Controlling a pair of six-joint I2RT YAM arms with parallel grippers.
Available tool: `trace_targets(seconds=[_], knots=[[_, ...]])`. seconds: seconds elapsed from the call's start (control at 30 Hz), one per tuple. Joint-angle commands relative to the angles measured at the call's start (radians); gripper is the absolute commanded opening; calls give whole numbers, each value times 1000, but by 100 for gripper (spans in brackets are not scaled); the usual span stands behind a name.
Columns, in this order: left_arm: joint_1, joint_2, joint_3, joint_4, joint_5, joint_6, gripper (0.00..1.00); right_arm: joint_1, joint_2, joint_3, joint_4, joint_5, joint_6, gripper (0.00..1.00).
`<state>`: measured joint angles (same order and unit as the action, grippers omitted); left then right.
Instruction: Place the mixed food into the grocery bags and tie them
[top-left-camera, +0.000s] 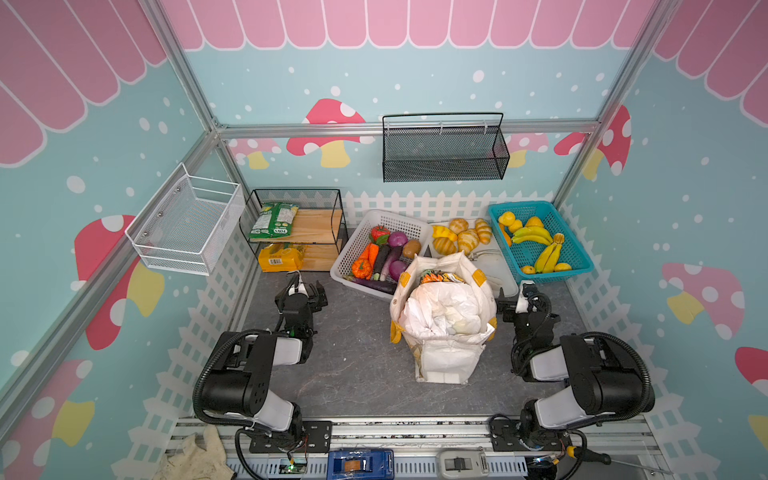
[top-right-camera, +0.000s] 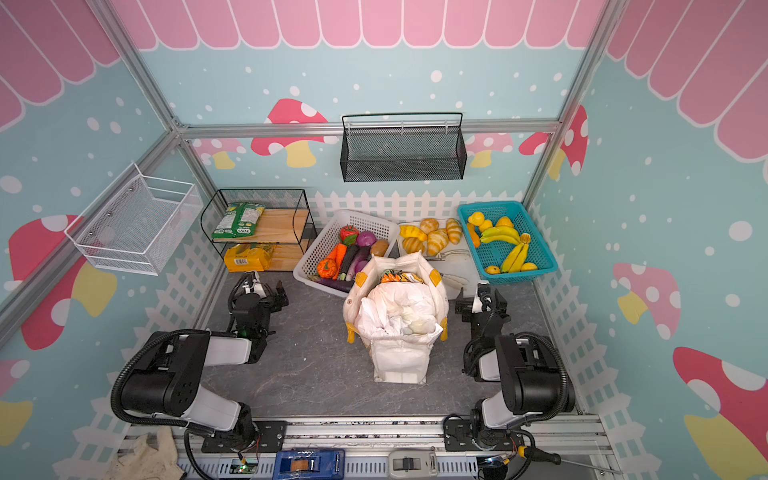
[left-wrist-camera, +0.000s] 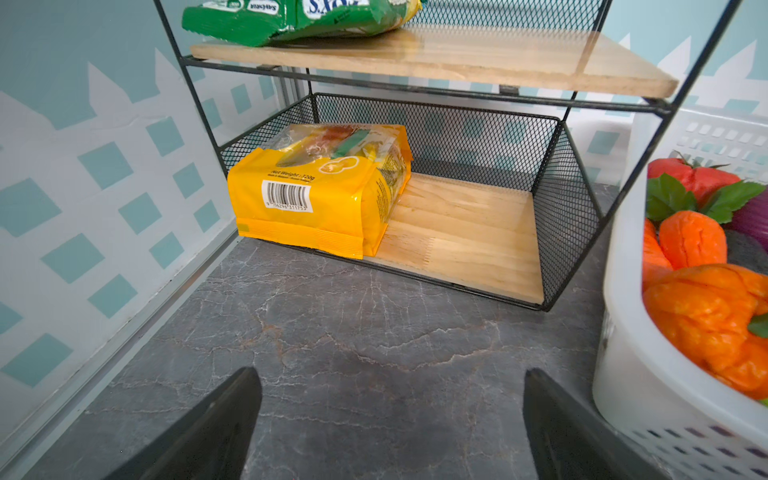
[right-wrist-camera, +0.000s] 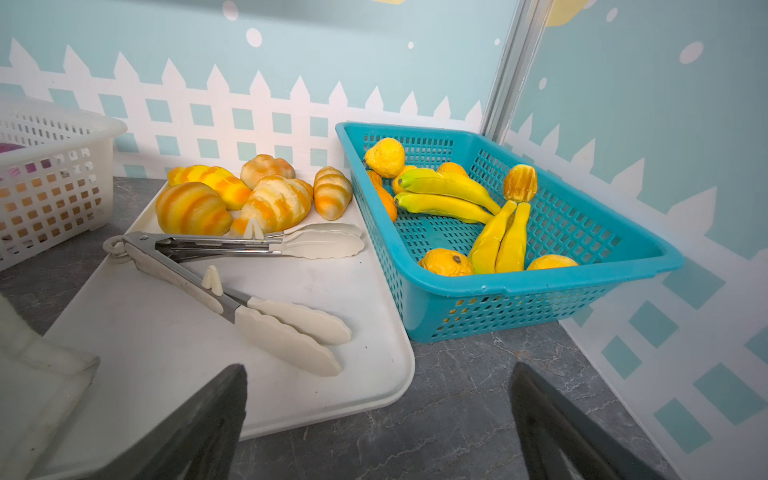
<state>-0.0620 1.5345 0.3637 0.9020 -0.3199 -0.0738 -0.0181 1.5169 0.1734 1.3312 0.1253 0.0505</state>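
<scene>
Your left end effector (top-left-camera: 305, 291) stands wide with nothing between its jaws, low over the grey worktop (top-left-camera: 357, 365). Your right end effector (top-left-camera: 517, 297) is likewise wide and empty. The cream canvas tote (top-left-camera: 446, 361) stands upright between them, nearer the right one, with yellow patches at its rim. A crinkled white plastic carrier bag (top-left-camera: 440, 309) fills its mouth, and a yellow-and-dark patterned snack packet (top-left-camera: 440, 277) shows behind it. Round yellow toy fruits (right-wrist-camera: 446, 262) lie in the teal basket (right-wrist-camera: 540, 299), just ahead of the right end effector.
</scene>
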Motion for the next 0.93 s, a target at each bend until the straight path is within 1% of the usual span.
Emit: trace_targets(seconds=[0.0,0.1,0.9], knots=[[-2,7,19,9,-21,12,99,6,11,23,1,-46,-35,99],[-3,6,20,8,-21,13,99,6,11,30,-12,-81,-50,99],[-3,7,19,7,-20,12,99,6,11,32,-18,-84,-51,99]])
